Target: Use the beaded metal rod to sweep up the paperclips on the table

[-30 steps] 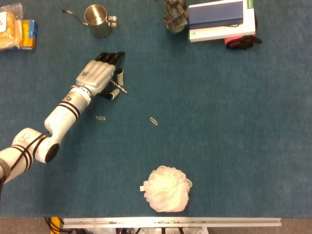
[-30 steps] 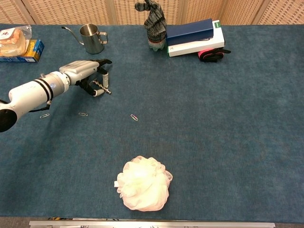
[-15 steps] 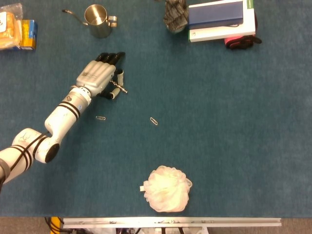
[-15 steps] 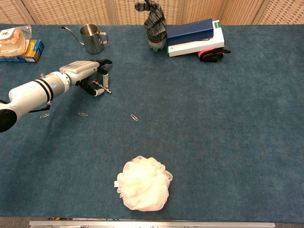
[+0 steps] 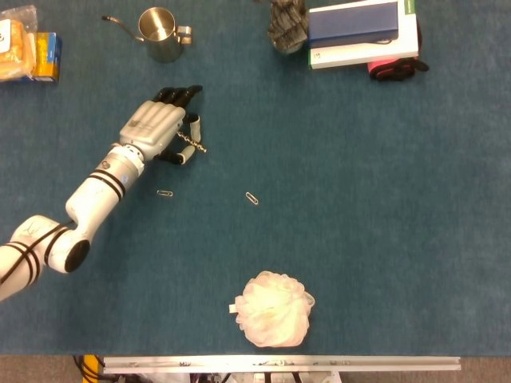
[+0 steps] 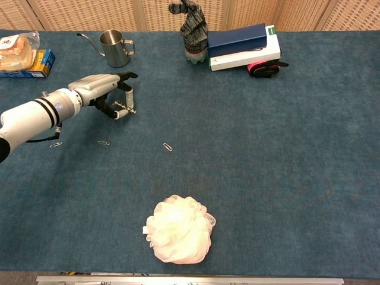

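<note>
**Left hand holds the beaded rod above three scattered paperclips**

On the blue bench (image 5: 383, 199), a metal pitcher (image 5: 162, 33) with a thin spout stands at the far edge, just beyond the left hand (image 5: 156, 128). Further left lie a bagged loaf (image 5: 14, 40) and a blue-and-yellow carton (image 5: 48, 57). Along the far edge to the right stand a bottle covered by a grey knitted glove (image 6: 191, 29), a stack of books (image 5: 363, 32) and a pink-and-black item (image 5: 393, 69) beside the stack. A white mesh bath pouf (image 5: 275, 309) sits near the front edge, well apart from everything else.

The left hand grips the beaded metal rod (image 5: 192, 144) between thumb and curled fingers. The short rod sticks out of the hand toward the bench middle, its long axis slanting right and slightly toward the front edge, roughly level with the surface. Whether its tip touches the cloth cannot be told.

One paperclip (image 5: 165, 193) lies just in front of the wrist, a second (image 5: 252, 198) further right, and a third (image 6: 56, 144) shows under the forearm in the chest view. Nothing lies between the rod and the clips. The right hand does not appear.
</note>
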